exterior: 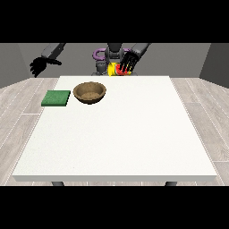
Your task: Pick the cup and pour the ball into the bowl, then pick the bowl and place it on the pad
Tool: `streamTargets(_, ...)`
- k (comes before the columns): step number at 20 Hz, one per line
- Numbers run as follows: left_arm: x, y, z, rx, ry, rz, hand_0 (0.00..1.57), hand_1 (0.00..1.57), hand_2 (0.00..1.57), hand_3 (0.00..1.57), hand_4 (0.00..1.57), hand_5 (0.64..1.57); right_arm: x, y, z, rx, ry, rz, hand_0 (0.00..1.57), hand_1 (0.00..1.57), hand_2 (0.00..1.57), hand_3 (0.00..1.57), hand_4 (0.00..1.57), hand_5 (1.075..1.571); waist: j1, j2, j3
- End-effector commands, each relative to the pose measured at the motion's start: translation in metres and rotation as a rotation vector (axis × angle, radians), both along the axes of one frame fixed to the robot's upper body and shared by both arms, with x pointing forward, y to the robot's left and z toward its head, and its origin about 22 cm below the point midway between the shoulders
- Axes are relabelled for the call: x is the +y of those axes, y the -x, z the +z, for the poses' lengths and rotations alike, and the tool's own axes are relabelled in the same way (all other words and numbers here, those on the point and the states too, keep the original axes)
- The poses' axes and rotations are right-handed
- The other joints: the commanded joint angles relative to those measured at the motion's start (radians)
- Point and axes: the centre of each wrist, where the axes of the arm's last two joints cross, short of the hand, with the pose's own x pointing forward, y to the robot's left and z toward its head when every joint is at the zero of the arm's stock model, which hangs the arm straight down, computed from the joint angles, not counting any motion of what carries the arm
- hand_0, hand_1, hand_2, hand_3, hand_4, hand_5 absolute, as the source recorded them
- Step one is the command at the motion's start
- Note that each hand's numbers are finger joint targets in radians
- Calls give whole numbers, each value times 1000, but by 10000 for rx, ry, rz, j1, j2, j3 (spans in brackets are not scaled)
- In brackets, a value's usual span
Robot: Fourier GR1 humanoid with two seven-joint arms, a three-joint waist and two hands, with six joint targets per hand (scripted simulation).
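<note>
Two robot hands show above the table's (112, 147) far edge. Left of the bowl (90, 92), one robot hand (38, 66) hangs off-table, fingers relaxed, holding nothing. Green pad (56, 98) lies just left of bowl. Right of bowl, other robot hand (129, 61) grasps the yellow-and-red cup (115, 69). Ball not discernible.

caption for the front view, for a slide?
Hand at the view's right at the cup; wooden bowl beside green pad.
</note>
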Motion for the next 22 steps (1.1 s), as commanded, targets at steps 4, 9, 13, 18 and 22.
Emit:
streamTargets(4, -38, 5, 27, -680, -1634, 106, 562, 562, 1571, 1564, 914, 1570, 4, -33, 24, -97, 63, 337, 0, 0, 0, 0, 0, 1537, -308, 287, -5)
streamTargets(9, -50, 8, 25, -1333, -3093, -49, 552, 552, 1571, 1571, 885, 1571, 33, -67, 41, -38, 440, 644, 0, 0, 0, 222, 0, 1533, -549, 367, -10)
streamTargets(13, -62, 22, 22, -1865, -3824, -50, 303, 303, 1571, 1571, 902, 1570, 53, -83, 43, -436, 211, 980, 0, 0, 0, 223, 0, 1533, -668, 793, -8)
streamTargets(18, -71, 34, 17, -1966, -5413, -1030, 0, 0, 1571, 1571, 913, 1547, 42, -80, 45, -466, 69, 793, 0, 0, 0, 252, 0, 1525, -544, 847, -4)
streamTargets(22, -80, 31, 28, -2212, -6726, -1152, 0, 0, 1571, 1571, 1196, 1434, 49, -84, 43, -814, 73, 1107, 0, 0, 0, 190, 0, 1521, -785, 1181, -4)
